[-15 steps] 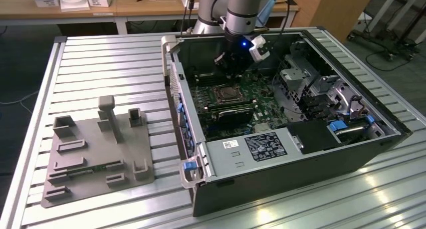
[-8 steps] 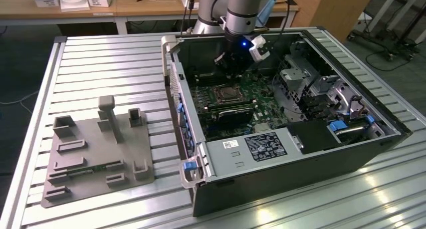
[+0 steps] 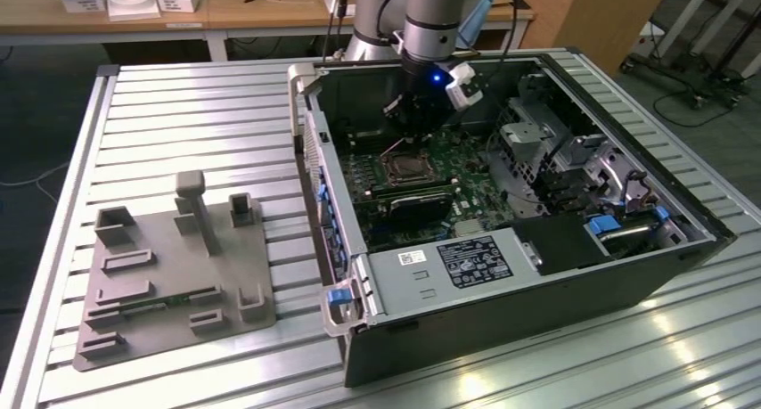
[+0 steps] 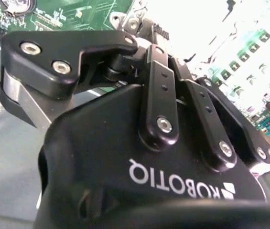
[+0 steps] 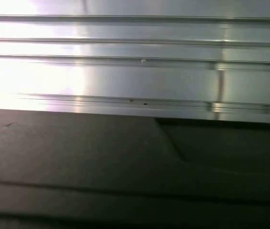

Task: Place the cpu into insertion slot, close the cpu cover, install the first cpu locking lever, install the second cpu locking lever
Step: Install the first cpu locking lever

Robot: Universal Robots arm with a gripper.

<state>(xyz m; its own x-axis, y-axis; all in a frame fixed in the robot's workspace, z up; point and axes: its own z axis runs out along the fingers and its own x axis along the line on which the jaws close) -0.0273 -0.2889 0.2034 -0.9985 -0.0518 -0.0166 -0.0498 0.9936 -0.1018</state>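
Observation:
In the exterior view, the cpu shows as a small dark brownish square in the socket on the green motherboard inside the open computer case. The cpu cover appears to lie flat around it as a thin silvery frame. My gripper hangs from the arm just behind the socket, close above the board. In the second wrist view the black gripper has its finger links drawn together, with bright socket metal just beyond the tips. Nothing sits between the tips. The locking levers are too small to tell apart.
The open case stands on a slatted aluminium table. Drive cages and a labelled grey box crowd the case's interior. A grey fixture plate lies at the exterior view's left. The first wrist view faces table slats over a dark case edge.

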